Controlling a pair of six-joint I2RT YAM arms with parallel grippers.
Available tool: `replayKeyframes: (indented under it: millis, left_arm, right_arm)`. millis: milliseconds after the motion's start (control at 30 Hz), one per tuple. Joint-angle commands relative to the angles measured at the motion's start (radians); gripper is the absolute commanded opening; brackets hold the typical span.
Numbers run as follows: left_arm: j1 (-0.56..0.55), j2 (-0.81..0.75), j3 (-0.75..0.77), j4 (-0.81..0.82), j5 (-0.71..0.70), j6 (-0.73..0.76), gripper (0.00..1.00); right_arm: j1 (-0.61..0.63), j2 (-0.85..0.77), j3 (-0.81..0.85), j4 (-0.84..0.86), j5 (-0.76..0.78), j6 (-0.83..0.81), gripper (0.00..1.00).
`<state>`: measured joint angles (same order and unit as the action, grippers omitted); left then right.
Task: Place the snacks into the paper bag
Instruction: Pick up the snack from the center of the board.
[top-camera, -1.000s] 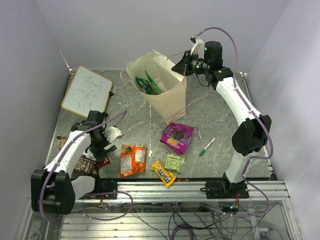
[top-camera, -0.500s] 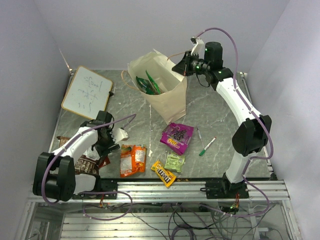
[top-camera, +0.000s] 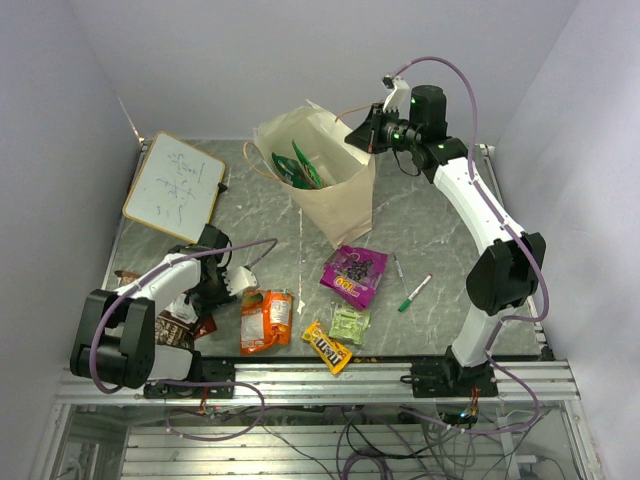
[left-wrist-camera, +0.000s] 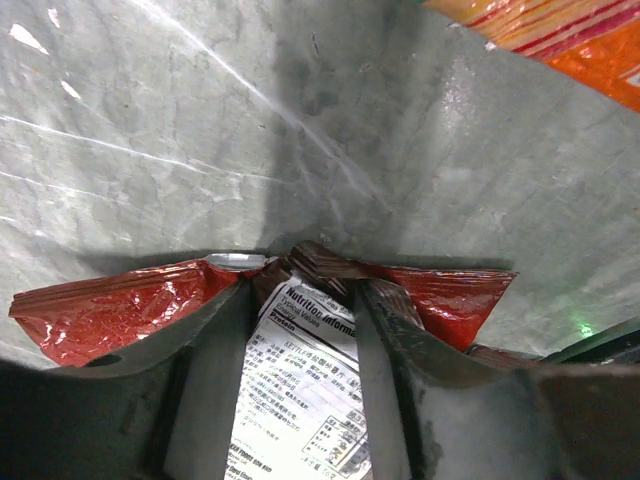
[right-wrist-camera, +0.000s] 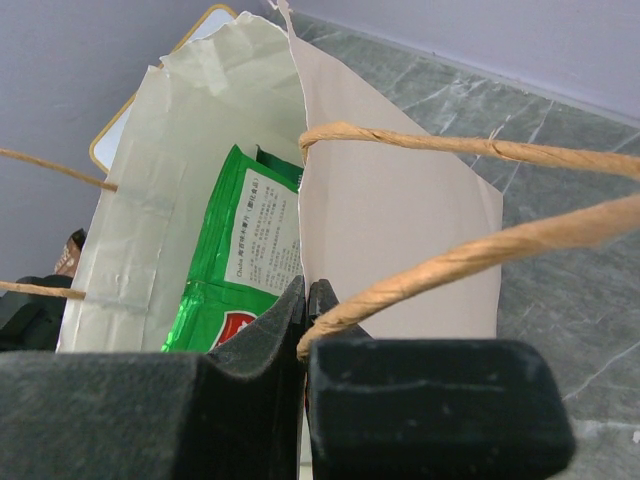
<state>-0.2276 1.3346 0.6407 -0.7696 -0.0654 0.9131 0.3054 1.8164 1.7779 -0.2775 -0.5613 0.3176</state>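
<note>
1. Pinching the paper bag (top-camera: 335, 205) by its rim, the right gripper (right-wrist-camera: 305, 300) is clamped tight on the near wall, just beside a twisted handle (right-wrist-camera: 450, 145); the paper bag stands upright at the back of the table (top-camera: 410, 225), mouth open.
2. Inside it I can see green packets (top-camera: 292, 167); one shows its printed back panel to the right wrist camera.
3. The left gripper (left-wrist-camera: 300, 295) is low over the front left of the table; its fingers (left-wrist-camera: 215, 375) stand part-way apart on either side of a brown packet (left-wrist-camera: 300, 375) with a white nutrition label; whether they actually squeeze it I cannot tell.
4. The brown packet's red ends stick out on both sides.
5. An orange bag (top-camera: 265, 320) lies just to the right of that gripper.
6. Further right are a yellow M&M's packet (top-camera: 327, 347), a pale green packet (top-camera: 349, 323) just beside it, and a purple pouch (top-camera: 355, 273); all lie on the table in front of the paper bag, outside it.
7. A marker (top-camera: 415, 292) lies near the purple pouch; a whiteboard (top-camera: 175, 185) sits at the back left, well apart from the paper bag.
</note>
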Motion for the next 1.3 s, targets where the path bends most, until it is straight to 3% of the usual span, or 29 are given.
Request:
replayKeyframes:
  millis: [0, 300, 800, 1267]
  left_arm:
    - [-0.007, 0.021, -0.014, 0.004, 0.000, 0.015, 0.51]
    - [-0.007, 0.006, 0.079, -0.062, 0.083, -0.010, 0.08]
    - [-0.022, 0.016, 0.367, -0.062, 0.401, -0.170, 0.07]
    - [-0.022, -0.104, 0.743, -0.295, 0.327, -0.214, 0.07]
  right_arm:
    - [0.004, -0.026, -0.009, 0.027, -0.004, -0.002, 0.00]
    - [0.003, -0.028, -0.011, 0.026, 0.006, -0.006, 0.00]
    - [0.004, -0.037, -0.018, 0.025, 0.015, -0.017, 0.00]
    - [0.005, -0.048, -0.019, 0.032, -0.023, -0.045, 0.00]
